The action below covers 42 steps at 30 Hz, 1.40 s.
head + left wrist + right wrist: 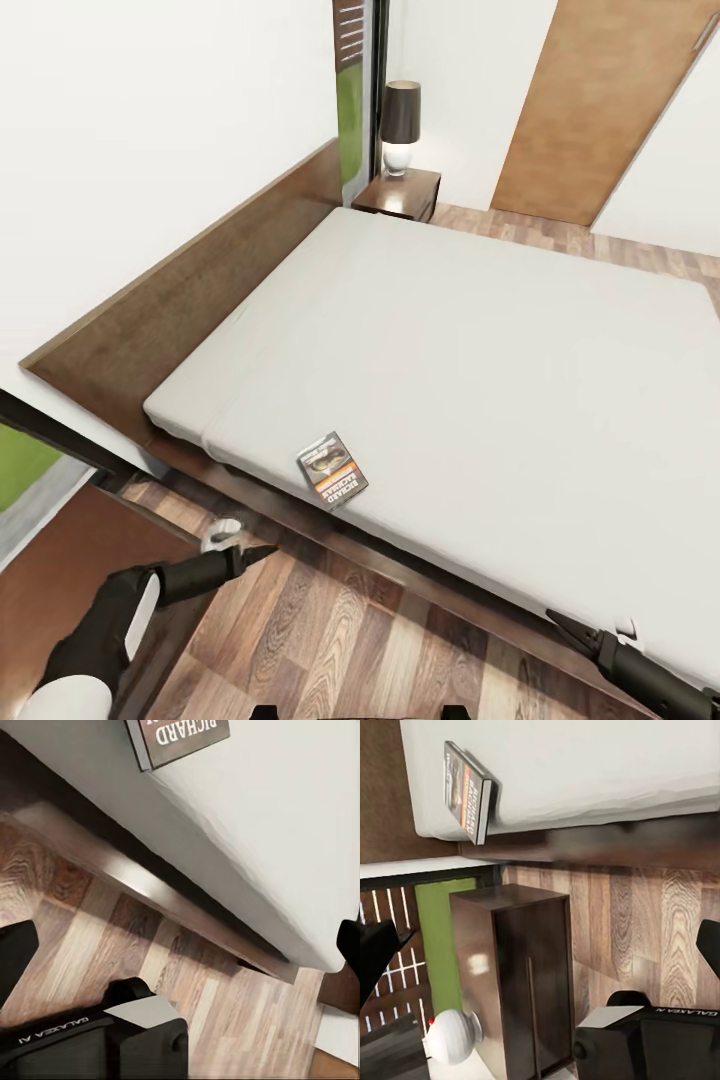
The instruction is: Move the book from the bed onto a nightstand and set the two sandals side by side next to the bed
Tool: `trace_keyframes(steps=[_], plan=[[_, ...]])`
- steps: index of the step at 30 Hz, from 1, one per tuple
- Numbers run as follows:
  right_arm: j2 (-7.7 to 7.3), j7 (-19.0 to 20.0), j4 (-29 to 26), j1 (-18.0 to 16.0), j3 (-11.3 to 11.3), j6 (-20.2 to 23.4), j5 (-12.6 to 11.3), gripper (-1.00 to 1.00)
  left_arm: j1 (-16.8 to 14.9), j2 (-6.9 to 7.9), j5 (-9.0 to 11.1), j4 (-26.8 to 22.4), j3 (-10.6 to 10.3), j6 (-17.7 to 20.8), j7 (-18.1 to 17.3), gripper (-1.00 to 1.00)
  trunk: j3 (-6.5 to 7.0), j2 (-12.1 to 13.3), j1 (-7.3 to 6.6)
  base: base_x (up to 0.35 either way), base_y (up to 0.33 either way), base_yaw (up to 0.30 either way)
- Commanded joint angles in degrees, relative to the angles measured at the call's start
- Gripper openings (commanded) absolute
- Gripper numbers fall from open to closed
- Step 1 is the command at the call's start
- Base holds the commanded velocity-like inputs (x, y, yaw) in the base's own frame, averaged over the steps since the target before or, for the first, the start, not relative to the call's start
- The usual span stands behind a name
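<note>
Left claw [250,553] grip unclear, book [332,469] at mattress edge, right wrist reveals near nightstand [521,975]

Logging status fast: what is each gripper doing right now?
Left gripper: open, holding nothing, over the floor beside the bed.
Right gripper: open, holding nothing.

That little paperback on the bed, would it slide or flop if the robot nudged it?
The book lies flat near the mattress edge, so a push might tip it off. It looks thick, probably fairly stiff. The soft mattress may resist sliding.
</note>
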Motion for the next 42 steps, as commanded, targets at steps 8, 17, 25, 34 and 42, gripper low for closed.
trace_keyframes(steps=[8, 17, 25, 34, 42], plan=[[-0.03, 0.25, 0.11, 0.01, 0.25, -2.35, -0.54, 1.0, 0.15, 2.76, -1.84, 9.25, 0.19, -7.38, -2.56, 1.0, -0.05, -0.05, 0.01, 0.0, 0.0, 0.0], [-0.03, 0.21, 0.2, 0.0, 0.25, -2.52, -0.57, 1.0, 0.17, 9.39, -1.63, 19.87, 0.31, -16.3, -7.32, 1.0, -0.05, -0.05, 0.01, 0.0, 0.0, 0.0], [-0.03, 0.12, 1.12, -0.01, 0.25, -2.54, 0.02, 1.0, 0.17, 11.53, -1.29, 27.58, 1.03, -22.45, -9.71, 1.0, -0.05, -0.05, 0.01, 0.0, 0.0, 0.0], [3.85, 0.2, 1.2, -0.01, 0.25, -2.69, 6.29, 1.0, 0.17, 10.59, -1.37, 27.93, 1.01, -22.8, -9.67, 1.0, -0.05, -0.05, 0.01, 0.0, 0.0, 0.0], [4.18, 0.2, 1.26, -0.01, 0.25, -2.66, 6.37, 1.0, 0.17, 10.55, -1.37, 27.93, 1.01, -22.8, -9.67, 1.0, -0.05, -0.05, 0.01, 0.0, 0.0, 0.0]])
